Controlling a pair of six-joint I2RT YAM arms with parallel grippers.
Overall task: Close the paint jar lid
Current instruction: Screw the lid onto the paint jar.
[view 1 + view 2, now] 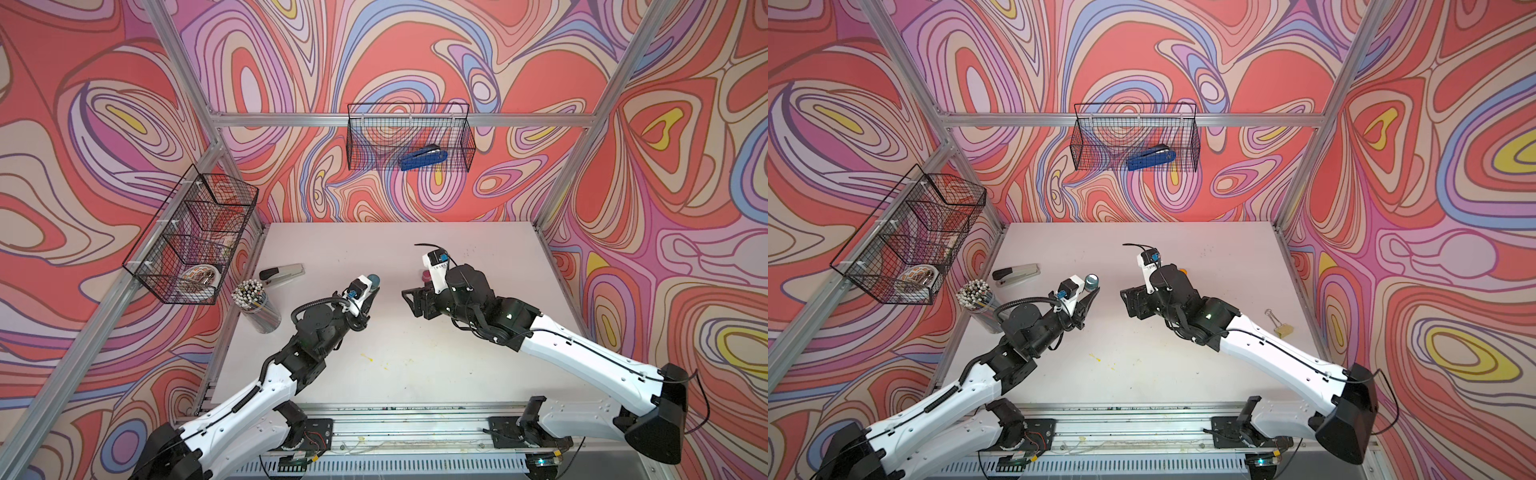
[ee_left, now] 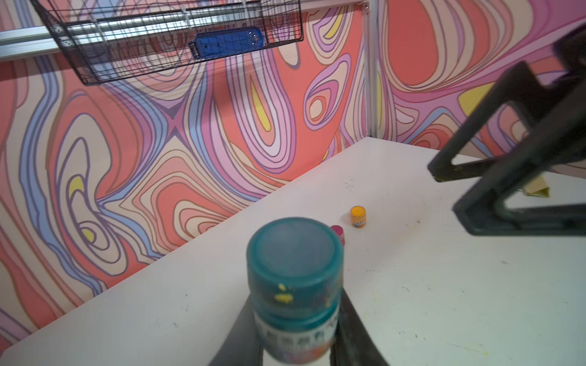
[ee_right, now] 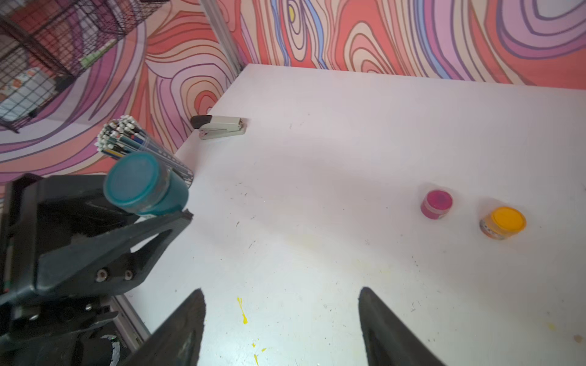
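A small teal plastic paint jar (image 2: 296, 332) is held clamped between the two black fingers of the left claw (image 1: 372, 296), gripped around its labelled body and apparently lifted off the white tabletop (image 1: 374, 353). A round teal lid (image 2: 293, 253), smeared with yellow paint on its side, is seated on top of the jar at the upward-facing end; whether it is fully tightened cannot be told. The right claw (image 3: 281, 293) is seen with its fingers spread well apart and nothing between them. The two claws are pointed toward each other in both top views, with a clear gap left between them, and the jar lies across that gap from the right claw's fingertips. A small pink paint jar (image 3: 436, 204) and a small orange paint jar (image 3: 502, 223), both lidded, are stood close together on the tabletop behind the right claw, toward the back wall, and well apart from the left claw. A grey and black stapler (image 1: 281, 274) and a clear cup packed with pencils (image 1: 255, 305) are found on the far side of the left claw from the right claw, near the table's edge. A gold binder clip (image 1: 1281, 326) is seen beside the right arm, behind the right claw. High above both claws, a blue stapler (image 1: 423, 159) is lodged in a black wire basket (image 1: 409, 120) hung on the back wall.
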